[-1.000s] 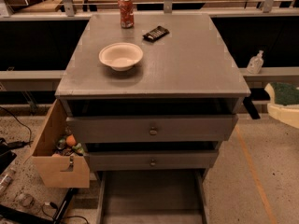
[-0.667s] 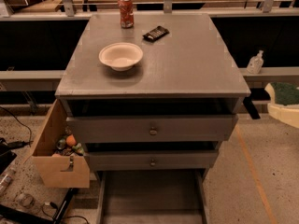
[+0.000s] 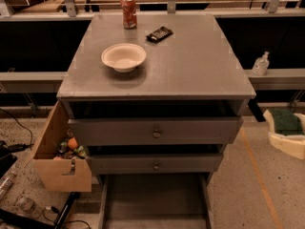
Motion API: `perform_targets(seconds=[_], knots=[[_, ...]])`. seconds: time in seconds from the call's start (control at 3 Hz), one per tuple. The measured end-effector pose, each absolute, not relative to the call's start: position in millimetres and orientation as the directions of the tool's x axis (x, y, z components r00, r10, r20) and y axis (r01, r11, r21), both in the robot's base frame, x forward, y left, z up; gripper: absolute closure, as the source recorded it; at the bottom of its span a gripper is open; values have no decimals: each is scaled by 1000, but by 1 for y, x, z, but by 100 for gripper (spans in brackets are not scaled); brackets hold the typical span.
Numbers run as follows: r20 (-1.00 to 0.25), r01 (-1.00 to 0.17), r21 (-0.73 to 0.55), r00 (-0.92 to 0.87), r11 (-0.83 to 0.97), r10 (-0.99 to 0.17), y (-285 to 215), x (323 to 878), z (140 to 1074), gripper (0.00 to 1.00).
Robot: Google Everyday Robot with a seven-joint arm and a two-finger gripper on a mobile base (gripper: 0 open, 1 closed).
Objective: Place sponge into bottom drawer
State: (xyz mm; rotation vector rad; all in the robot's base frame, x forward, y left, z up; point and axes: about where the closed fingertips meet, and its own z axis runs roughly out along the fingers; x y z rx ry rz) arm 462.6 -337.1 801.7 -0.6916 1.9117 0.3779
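The sponge, dark green top on pale yellow foam, is at the right edge of the view, right of the cabinet at the height of the upper drawers. My gripper is there, its pale fingers closed around the sponge, well above the floor. The bottom drawer is pulled out at the foot of the cabinet, a wide grey tray with side rails and nothing visible inside. It lies down and to the left of the gripper.
On the grey cabinet top are a white bowl, a red can and a black flat packet. Two knobbed drawers stand slightly open. A tan cardboard box with small items hangs at the left. A clear bottle stands on the right ledge.
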Motion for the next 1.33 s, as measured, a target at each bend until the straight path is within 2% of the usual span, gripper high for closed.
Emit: perform_targets(seconds=[0.67,1.0,1.33], knots=[[-911,-735,40,-305,677,-278,-327,371,690,100],[-907,-813,82,-300,576,-295,-302,337,644,100],[-907,-813,82,-300,576,-295,-301,337,644,100]])
